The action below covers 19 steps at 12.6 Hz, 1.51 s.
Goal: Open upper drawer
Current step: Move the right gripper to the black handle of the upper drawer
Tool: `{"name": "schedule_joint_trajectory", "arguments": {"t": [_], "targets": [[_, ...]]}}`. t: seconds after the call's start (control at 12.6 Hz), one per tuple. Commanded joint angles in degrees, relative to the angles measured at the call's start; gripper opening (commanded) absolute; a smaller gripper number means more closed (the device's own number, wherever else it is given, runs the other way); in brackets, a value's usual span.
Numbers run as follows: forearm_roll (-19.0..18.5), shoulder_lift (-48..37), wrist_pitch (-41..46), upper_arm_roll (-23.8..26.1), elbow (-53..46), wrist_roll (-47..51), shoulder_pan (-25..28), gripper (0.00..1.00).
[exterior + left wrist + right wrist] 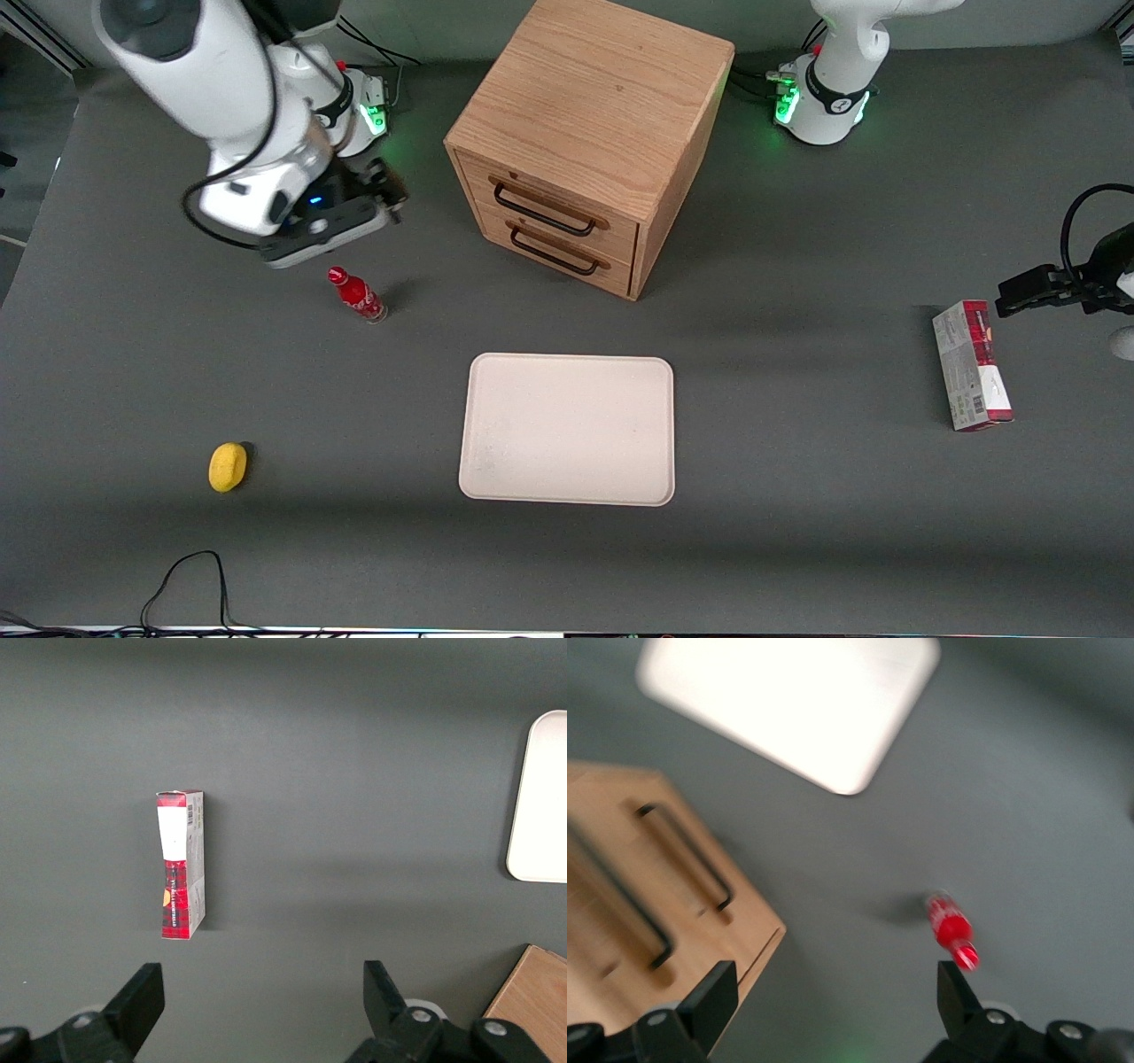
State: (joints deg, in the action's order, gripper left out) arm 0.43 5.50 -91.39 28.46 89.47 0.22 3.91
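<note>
Place: robotics lab, a staged test bench
Surface: plain grey-covered counter point(797, 549) with loose cables at its edge
Machines: white arm bases point(824, 106) bolted down, green status lights glowing
Props: oak cabinet point(589, 133), tray point(567, 430), bottle point(357, 295), carton point(972, 365), set well apart

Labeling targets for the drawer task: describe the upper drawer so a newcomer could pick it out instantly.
Find the boxy light-oak wooden cabinet, farther from the front camera than the pale rectangular tray. Its front holds two stacked drawers with thin black wire handles; the upper drawer is the higher one, directly under the cabinet's top, shut. The gripper, jaws open, hovers beside the cabinet above the small red bottle.
</note>
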Motion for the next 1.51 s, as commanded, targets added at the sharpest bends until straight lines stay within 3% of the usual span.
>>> {"name": "schedule_joint_trajectory", "arguments": {"t": [0.0, 0.16, 0.24, 0.4, 1.03, 1.43], "targets": [[0.3, 6.8, 2.1, 7.0, -4.5, -7.2, -0.2, 1.00], [2.7, 11.4, 1.2, 10.9, -4.7, -7.5, -0.3, 1.00], [5.3, 13.7, 1.1, 11.3, -6.3, -8.2, -0.2, 1.00], [6.6, 17.6, 0.9, 11.4, -7.2, -12.5, 0.7, 1.00], [5.5, 20.7, -8.5, 11.4, -1.0, -13.0, 2.8, 1.00], [0.7, 22.3, -11.5, 11.4, 1.3, -12.8, 3.4, 1.00]]}}
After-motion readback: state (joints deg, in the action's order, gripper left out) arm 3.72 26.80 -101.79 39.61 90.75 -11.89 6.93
